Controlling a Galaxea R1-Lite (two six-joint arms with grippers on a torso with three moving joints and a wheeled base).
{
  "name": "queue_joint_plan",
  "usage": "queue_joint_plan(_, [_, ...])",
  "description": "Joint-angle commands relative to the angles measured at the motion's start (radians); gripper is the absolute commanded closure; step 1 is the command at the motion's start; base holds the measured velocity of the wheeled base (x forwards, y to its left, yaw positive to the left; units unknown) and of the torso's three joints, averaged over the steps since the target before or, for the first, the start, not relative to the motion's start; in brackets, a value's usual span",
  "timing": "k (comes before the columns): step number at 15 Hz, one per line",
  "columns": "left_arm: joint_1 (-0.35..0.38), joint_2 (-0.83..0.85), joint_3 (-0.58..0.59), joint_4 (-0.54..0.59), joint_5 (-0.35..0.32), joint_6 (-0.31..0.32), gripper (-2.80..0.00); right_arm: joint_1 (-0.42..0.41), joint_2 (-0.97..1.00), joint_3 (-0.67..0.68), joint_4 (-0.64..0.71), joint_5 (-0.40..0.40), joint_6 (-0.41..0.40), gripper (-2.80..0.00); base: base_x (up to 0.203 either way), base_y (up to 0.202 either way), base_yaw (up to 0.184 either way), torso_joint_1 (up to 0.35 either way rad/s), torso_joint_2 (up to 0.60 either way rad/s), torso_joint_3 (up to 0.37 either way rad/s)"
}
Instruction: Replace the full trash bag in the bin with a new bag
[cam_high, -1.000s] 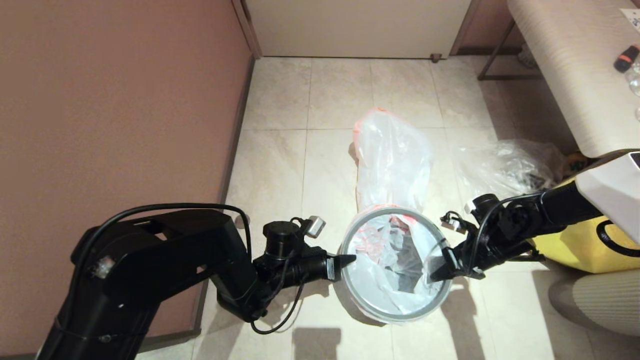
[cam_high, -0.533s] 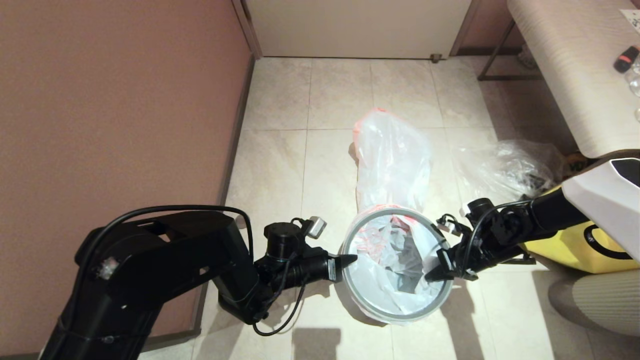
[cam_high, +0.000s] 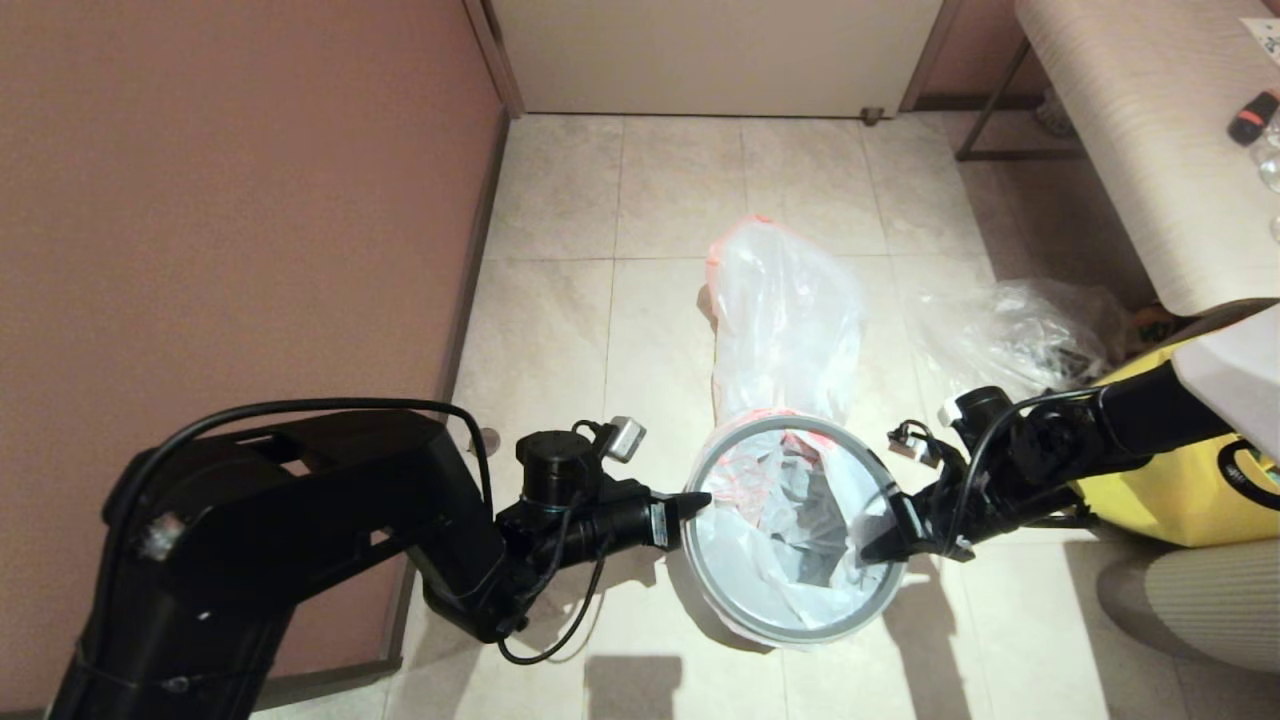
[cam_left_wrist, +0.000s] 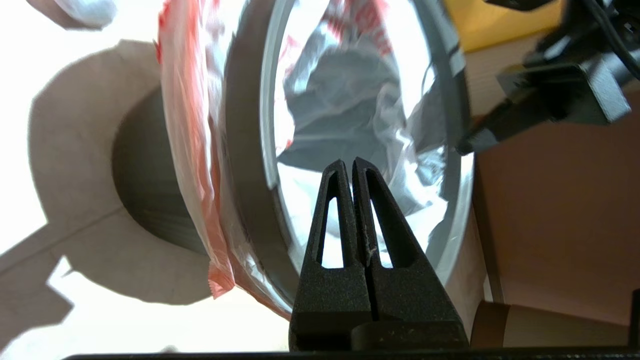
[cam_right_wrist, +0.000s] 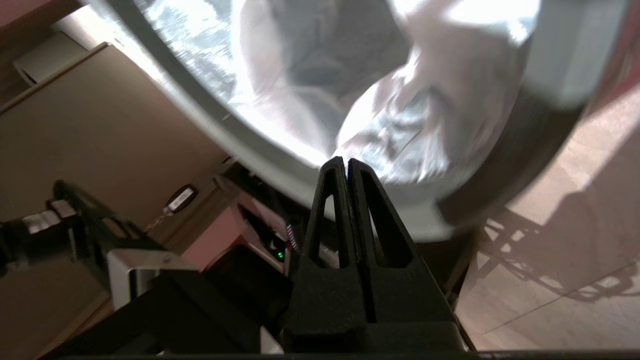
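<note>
Left claw (cam_high: 700, 499): fingers pressed together, holding nothing, tip touching or just over the grey ring rim (cam_high: 700, 560) on the bin's left side.
Bin (cam_left_wrist: 145, 190): stands on the floor (cam_high: 560, 300) between the two arms; its grey wall shows mainly in the left wrist view.
New bag (cam_high: 760, 500): already lines the bin, red-orange print visible inside, its pink-orange edge folded out under the ring and down the outer wall.
Full trash bag (cam_high: 785, 320): lies on the floor just behind the bin, touching or nearly touching the far rim, out of both claws.
Right claw (cam_high: 868, 551): fingers pressed together, empty, tip at the inner right edge of the ring against the liner.
Clear plastic bag (cam_high: 1010, 335): crumpled on the floor to the right, apart from the bin.
Yellow tote (cam_high: 1170, 490): behind the right arm, under the edge of the counter (cam_high: 1130, 130).
Risk, ring: both tips bear on opposite sides of it; uneven pressing could tilt the ring or tip the light bin.
Risk, liner: the thin film could snag or tear on the right claw's tip, or be dragged down into the bin.
Hard to tell: whether the ring is fully seated all round; the near outer wall is hidden.
Cut off: the tote, the counter and the right arm run out of view.
</note>
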Motion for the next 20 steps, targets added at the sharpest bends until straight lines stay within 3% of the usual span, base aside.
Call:
queue_joint_plan(1, [-0.001, -0.084, 0.031, -0.011, -0.004, -0.003, 0.0, 0.0, -0.112, 0.041, 0.001, 0.009, 0.001, 0.0, 0.0, 0.0, 0.0, 0.0, 0.0, 0.0])
queue_joint_plan(4, [-0.045, -0.17, 0.071, -0.053, 0.028, 0.001, 0.0, 0.001, -0.294, 0.064, -0.001, 0.009, 0.069, 0.0, 0.0, 0.0, 0.0, 0.0, 0.0, 0.0])
queue_joint_plan(7, [-0.108, -0.285, 0.112, -0.015, 0.164, 0.034, 0.0, 0.001, -0.502, 0.132, 0.005, -0.003, 0.143, 0.0, 0.0, 0.0, 0.0, 0.0, 0.0, 0.0])
queue_joint_plan(12, [-0.162, -0.567, 0.154, 0.232, 0.464, 0.099, 0.0, 0.005, -0.84, 0.272, 0.1, -0.183, 0.201, 0.0, 0.0, 0.0, 0.0, 0.0, 0.0, 0.0])
queue_joint_plan(17, [-0.222, -1.005, 0.335, 0.439, 0.707, 0.18, 0.0, 0.041, -1.194, 0.317, 0.303, -0.345, 0.207, 0.0, 0.0, 0.0, 0.0, 0.0, 0.0, 0.0])
queue_joint_plan(20, [-0.17, -1.222, 0.441, 0.555, 0.833, 0.269, 0.0, -0.003, -1.362, 0.368, 0.413, -0.391, 0.208, 0.0, 0.0, 0.0, 0.0, 0.0, 0.0, 0.0])
